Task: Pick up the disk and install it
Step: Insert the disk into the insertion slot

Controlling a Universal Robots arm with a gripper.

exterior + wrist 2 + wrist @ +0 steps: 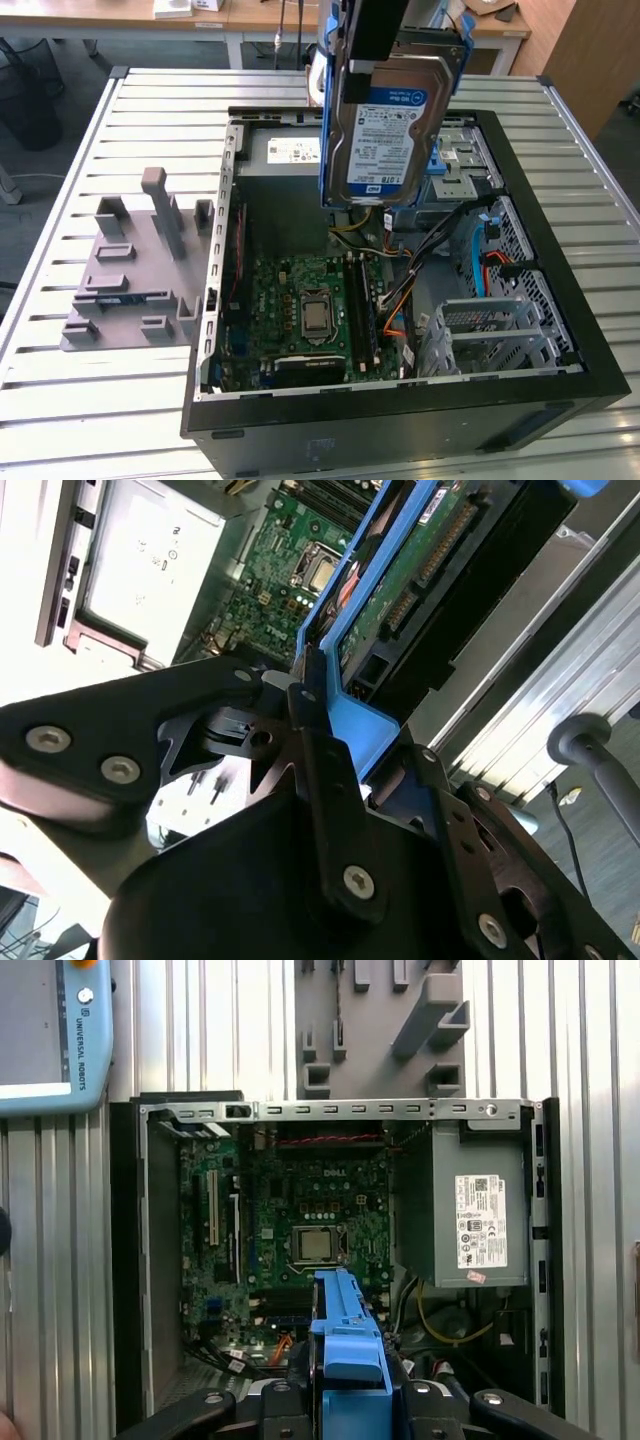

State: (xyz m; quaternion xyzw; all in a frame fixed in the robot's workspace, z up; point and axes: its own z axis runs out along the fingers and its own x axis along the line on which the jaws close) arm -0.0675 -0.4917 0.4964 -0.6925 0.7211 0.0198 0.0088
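1. Gripper point(351, 1402): fingers point(325, 780) are clamped on the blue end bracket of the disk point(390, 130). The hold is at one end only, so the drive hangs its full length below the grip.
2. The disk is in the air, upright, label toward the exterior view. It hangs over the far half of the open computer case point(400, 405) and touches nothing that I can make out. Not yet installed.
3. Judgement on the carry: with a one-end hold the free end could swing. Slow travel and a plumb drive would serve best, and the blue side rails ought to meet any slot square, not slanted.
4. Beneath it lie the motherboard point(310, 310) and a tangle of orange and yellow cables point(395, 300). That is the likely snag point if the lower edge dips.
5. The drive cage point(458, 165), grey with blue trim, sits just beside the hanging drive. It occupies the case's far corner at the exterior view's right, and quarters look tight there.
6. A second grey metal frame point(490, 335) takes the near corner on that same side.
7. The power supply point(445, 1210) takes the case's other far corner, which leaves little room that way.
8. Free room is mainly upward, above the case rim.
9. The slatted table point(90, 420) carries the case. A grey fixture plate point(130, 270) stands right beside the case, near the table's edge at the exterior view's left.
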